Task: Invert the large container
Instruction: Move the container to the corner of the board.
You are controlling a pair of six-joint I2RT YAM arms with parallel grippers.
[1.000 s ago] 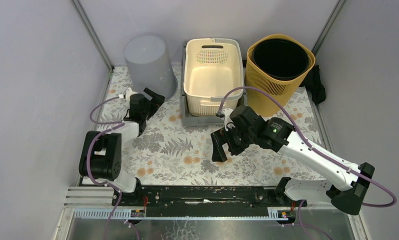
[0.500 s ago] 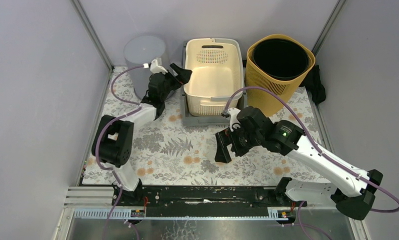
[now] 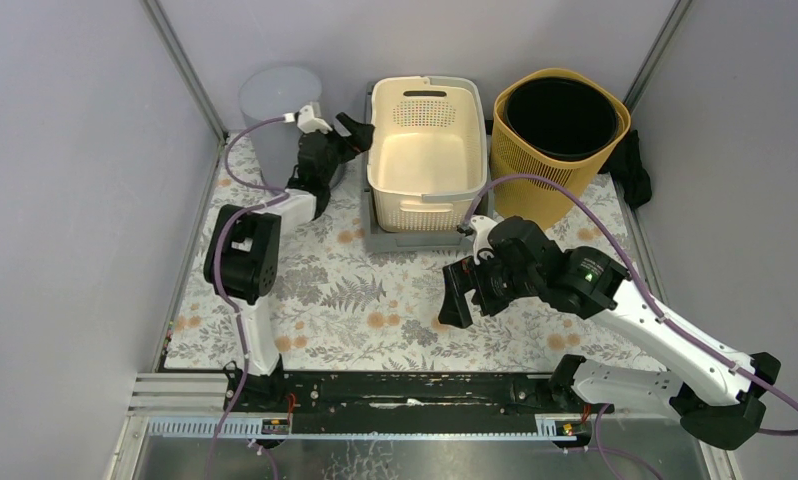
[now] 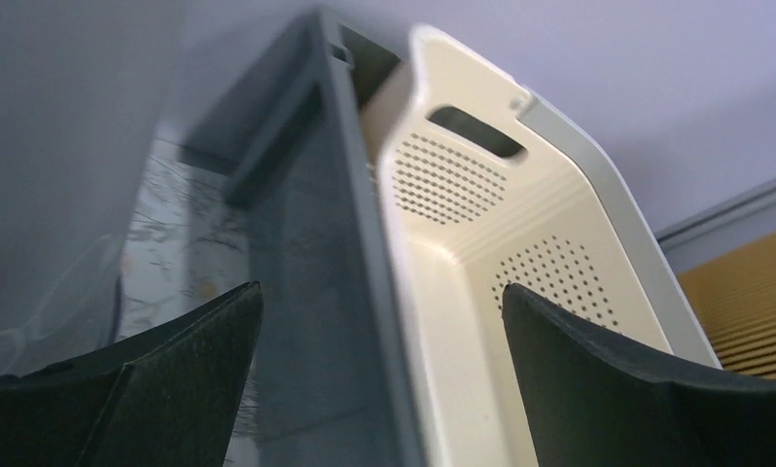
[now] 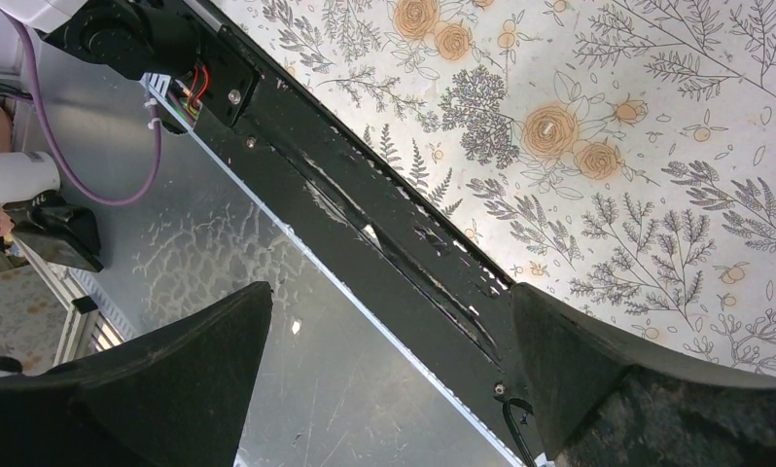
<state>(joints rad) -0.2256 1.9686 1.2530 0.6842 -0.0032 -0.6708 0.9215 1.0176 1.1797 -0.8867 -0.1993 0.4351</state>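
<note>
The large grey container (image 3: 278, 112) stands on the floral worktop (image 3: 325, 300) to the left of the cream basket (image 3: 425, 150), in the back corner against the wall. Its upper end looks like a closed flat face, with the body widening slightly toward the worktop. Nothing grips it.

The left fingers (image 3: 358, 132) are spread wide and hold nothing. They sit in the gap between the grey container and the cream basket, close to the basket's left rim. In the left wrist view both fingers frame the basket's perforated inside and the wall of the grey tray (image 4: 316, 292) that carries it.

The right fingers (image 3: 455, 300) are also spread and empty. They hang above the worktop in front of the cream basket, a little to its right and well apart from it. In the right wrist view they point down at the worktop's near edge and the black rail (image 5: 384, 243) there.

A yellow basket (image 3: 535, 170) with a black liner stands just to the right of the cream basket.
</note>
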